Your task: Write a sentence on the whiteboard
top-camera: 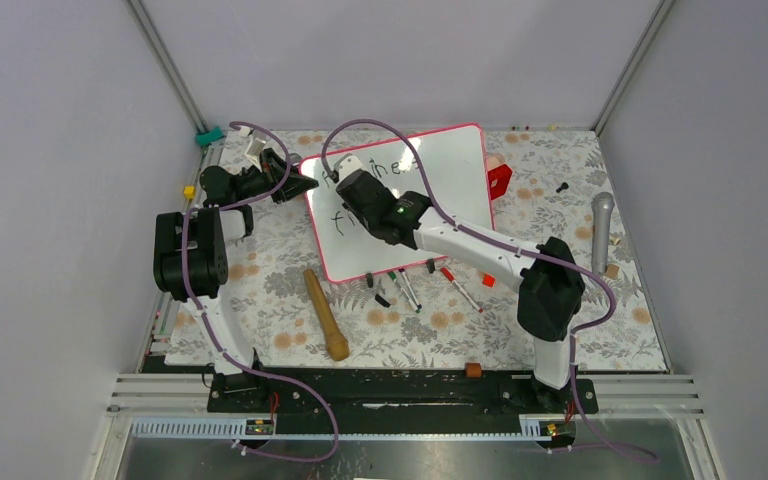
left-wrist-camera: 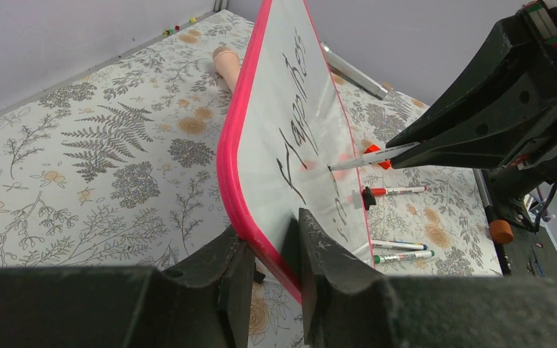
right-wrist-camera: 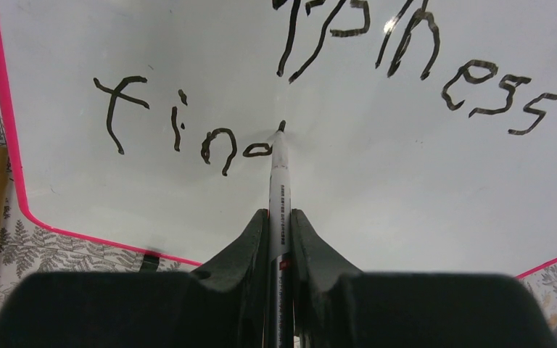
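The whiteboard (top-camera: 450, 170), white with a pink-red frame, lies at the back middle of the table. My left gripper (top-camera: 295, 190) is shut on its left edge, and the left wrist view shows the fingers pinching the pink frame (left-wrist-camera: 270, 228). My right gripper (right-wrist-camera: 279, 214) is shut on a marker (right-wrist-camera: 280, 181) whose black tip touches the board. The sentence (right-wrist-camera: 178, 127) reads "Happiness" on the upper line. Below it are "fin" and a half-drawn letter at the marker's tip. In the top view the right gripper (top-camera: 345, 185) covers part of the writing.
A wooden handle (top-camera: 326, 315) lies in front of the board's left corner. Several loose markers (top-camera: 460, 290) lie along its near edge. A red object (top-camera: 500, 180) sits at the board's right side, a grey microphone (top-camera: 601, 230) far right, and a small orange block (top-camera: 473, 370) near the arm bases.
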{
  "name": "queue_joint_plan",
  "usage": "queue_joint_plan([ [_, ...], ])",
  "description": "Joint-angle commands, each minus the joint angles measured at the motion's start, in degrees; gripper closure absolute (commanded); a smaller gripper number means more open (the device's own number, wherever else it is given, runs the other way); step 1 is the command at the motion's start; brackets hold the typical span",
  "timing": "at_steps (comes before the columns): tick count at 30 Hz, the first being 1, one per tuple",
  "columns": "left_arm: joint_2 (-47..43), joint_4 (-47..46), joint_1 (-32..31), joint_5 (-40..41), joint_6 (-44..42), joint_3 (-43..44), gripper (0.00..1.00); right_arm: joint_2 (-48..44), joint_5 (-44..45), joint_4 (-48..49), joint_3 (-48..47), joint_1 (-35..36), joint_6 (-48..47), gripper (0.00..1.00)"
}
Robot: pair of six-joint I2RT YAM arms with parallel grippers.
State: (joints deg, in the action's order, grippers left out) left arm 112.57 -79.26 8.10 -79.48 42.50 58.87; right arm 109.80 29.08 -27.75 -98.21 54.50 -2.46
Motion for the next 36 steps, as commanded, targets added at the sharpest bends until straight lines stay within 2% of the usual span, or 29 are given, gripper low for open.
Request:
queue_joint_plan([
  [1, 0.7, -4.8, -1.3, -15.2, -8.6, -1.6, 1.00, -1.4, -0.9, 0.2, 2.3, -1.2, 1.2, 1.00],
  [20, 0.8, -4.8, -1.2, -15.3, -8.4, -1.5, 1.00, -4.8, -1.8, 0.0, 7.1, -1.2, 2.1, 1.00],
  [28, 0.6, -4.8, -1.2, -15.3, -8.7, -1.7, 1.00, -15.2, -3.5, 8.6, 15.3, -1.2, 1.9, 1.00],
  [36, 0.6, -4.8, -1.2, -15.3, -8.8, -1.8, 1.00, -18.4, 0.5, 13.3, 20.2, -1.3, 0.0, 1.00],
])
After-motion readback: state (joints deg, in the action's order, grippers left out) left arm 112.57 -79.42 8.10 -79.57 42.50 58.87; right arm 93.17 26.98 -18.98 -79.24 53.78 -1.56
